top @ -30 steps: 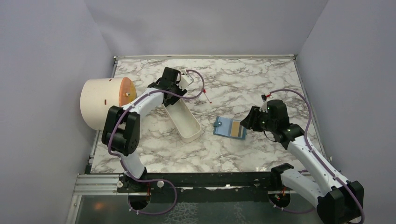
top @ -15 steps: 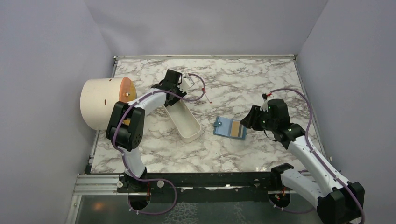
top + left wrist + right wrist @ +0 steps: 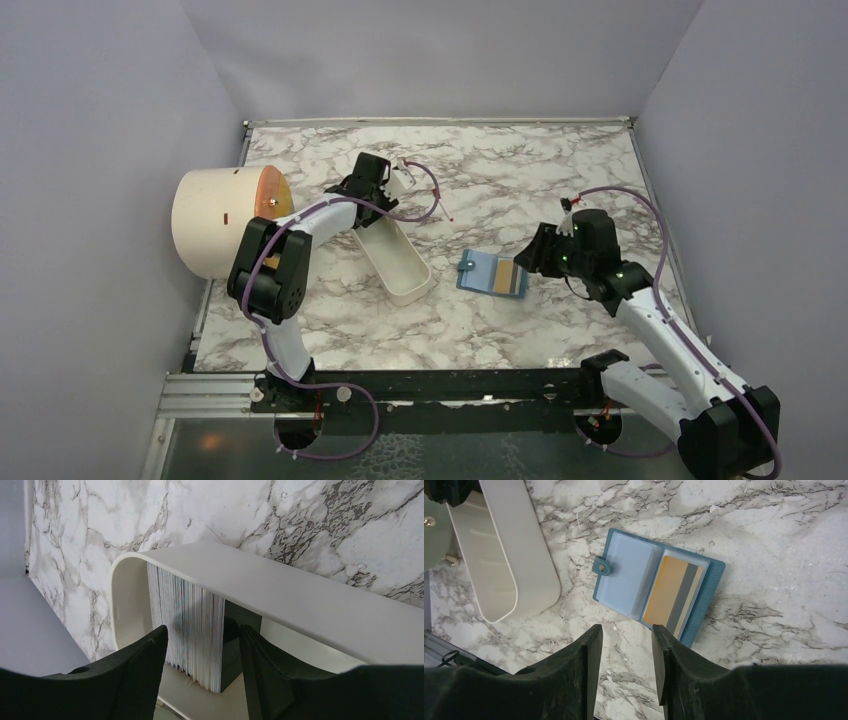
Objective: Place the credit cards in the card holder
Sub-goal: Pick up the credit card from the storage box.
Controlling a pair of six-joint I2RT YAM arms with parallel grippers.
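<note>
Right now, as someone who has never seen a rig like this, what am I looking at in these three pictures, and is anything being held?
Two white robot arms, each with a two-finger gripper, work over a marble table. The overhead picture shows both; the other two come from wrist cameras. The left gripper is open, facing a stack of cards standing in a white tray. The right gripper hovers open near the opened teal card holder, which has an orange card in one pocket. A cream cylinder lies at the left edge. Nothing is held.
</note>
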